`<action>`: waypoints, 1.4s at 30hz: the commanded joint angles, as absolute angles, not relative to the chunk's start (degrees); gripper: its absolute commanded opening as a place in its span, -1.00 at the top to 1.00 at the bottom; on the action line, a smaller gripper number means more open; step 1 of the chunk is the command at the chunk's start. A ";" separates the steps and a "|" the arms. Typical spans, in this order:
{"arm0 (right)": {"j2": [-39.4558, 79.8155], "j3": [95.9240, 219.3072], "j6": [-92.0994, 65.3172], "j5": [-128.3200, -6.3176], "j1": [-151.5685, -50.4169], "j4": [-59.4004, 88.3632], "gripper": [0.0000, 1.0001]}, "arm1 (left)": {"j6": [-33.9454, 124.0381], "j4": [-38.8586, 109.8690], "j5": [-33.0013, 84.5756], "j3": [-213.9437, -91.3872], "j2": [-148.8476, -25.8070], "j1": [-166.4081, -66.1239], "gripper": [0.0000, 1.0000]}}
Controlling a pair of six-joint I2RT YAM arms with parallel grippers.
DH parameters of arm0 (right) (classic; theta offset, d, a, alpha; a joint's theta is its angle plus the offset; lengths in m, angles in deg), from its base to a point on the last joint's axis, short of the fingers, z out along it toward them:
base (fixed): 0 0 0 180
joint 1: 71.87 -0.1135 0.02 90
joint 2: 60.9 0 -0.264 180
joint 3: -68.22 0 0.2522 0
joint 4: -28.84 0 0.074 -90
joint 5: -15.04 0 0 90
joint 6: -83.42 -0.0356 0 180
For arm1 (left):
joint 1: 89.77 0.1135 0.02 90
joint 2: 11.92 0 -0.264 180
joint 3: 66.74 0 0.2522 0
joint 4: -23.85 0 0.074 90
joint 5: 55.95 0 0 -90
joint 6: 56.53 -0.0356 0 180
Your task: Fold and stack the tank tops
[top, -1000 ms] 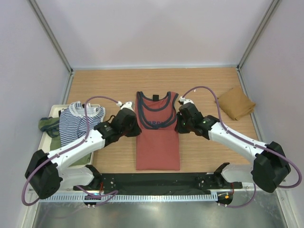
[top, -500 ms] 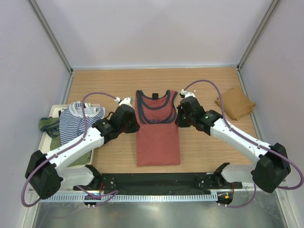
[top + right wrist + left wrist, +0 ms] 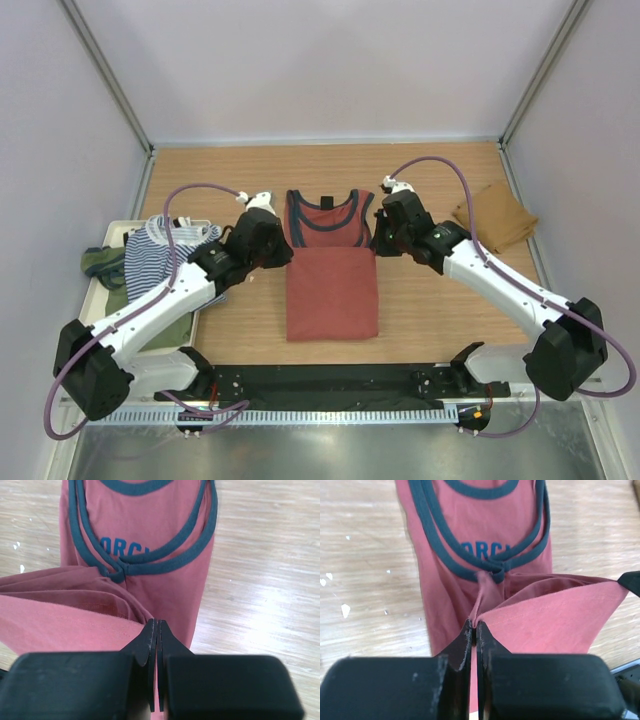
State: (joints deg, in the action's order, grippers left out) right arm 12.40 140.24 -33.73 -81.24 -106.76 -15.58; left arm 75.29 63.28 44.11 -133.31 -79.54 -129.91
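Observation:
A rust-red tank top [image 3: 332,290] with navy trim lies in the middle of the table, straps toward the far side. Its lower part is doubled over the body. My left gripper [image 3: 281,250] is shut on the hem's left corner and my right gripper [image 3: 378,243] is shut on the right corner, both just below the armholes. The left wrist view has the jaws [image 3: 474,625] pinching red cloth [image 3: 555,615], with the navy lettering [image 3: 484,550] beyond. In the right wrist view the right gripper [image 3: 157,623] holds the same hem [image 3: 65,622].
A folded tan tank top [image 3: 495,217] lies at the far right. A navy-white striped top [image 3: 160,255] and an olive green one [image 3: 100,263] sit on a white tray [image 3: 114,228] at the left. A black bar [image 3: 330,380] runs along the near edge.
Both grippers have moved toward the far side with the hem, drawing it up over the top's body. The chest graphic is now mostly covered in the top view.

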 commanded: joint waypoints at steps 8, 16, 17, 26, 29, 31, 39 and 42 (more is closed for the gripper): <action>17.23 145.26 -31.10 -80.15 -103.60 -14.19 0.98 | 72.93 60.20 42.93 -137.62 -84.25 -126.24 1.00; 20.83 146.67 -30.40 -78.57 -100.17 -12.26 0.98 | 71.70 58.70 41.00 -140.52 -89.79 -124.22 1.00; 21.27 146.93 -30.31 -78.30 -99.73 -12.26 0.98 | 71.70 58.35 40.64 -140.70 -90.23 -124.05 1.00; 25.40 148.78 -29.96 -76.54 -98.32 -10.24 0.98 | 71.52 56.60 39.41 -141.14 -94.27 -122.37 1.00; 27.68 149.74 -30.04 -76.63 -98.06 -9.80 0.97 | 71.52 55.37 38.71 -140.88 -96.03 -121.50 1.00; 28.57 150.45 -30.31 -76.89 -97.88 -9.18 0.98 | 71.44 54.49 38.44 -141.05 -97.96 -121.14 1.00; 34.71 152.56 -31.27 -78.56 -97.09 -7.25 0.94 | 70.38 53.43 38.70 -143.95 -105.69 -119.74 1.00; 36.74 153.35 -32.06 -79.09 -96.56 -7.07 0.64 | 70.73 52.64 38.71 -143.95 -107.45 -118.95 0.96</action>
State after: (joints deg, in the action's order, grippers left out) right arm 35.50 150.36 -31.20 -77.00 -97.38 -9.83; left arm 71.77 55.48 38.47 -141.99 -106.73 -120.07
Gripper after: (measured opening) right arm 0.132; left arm 0.013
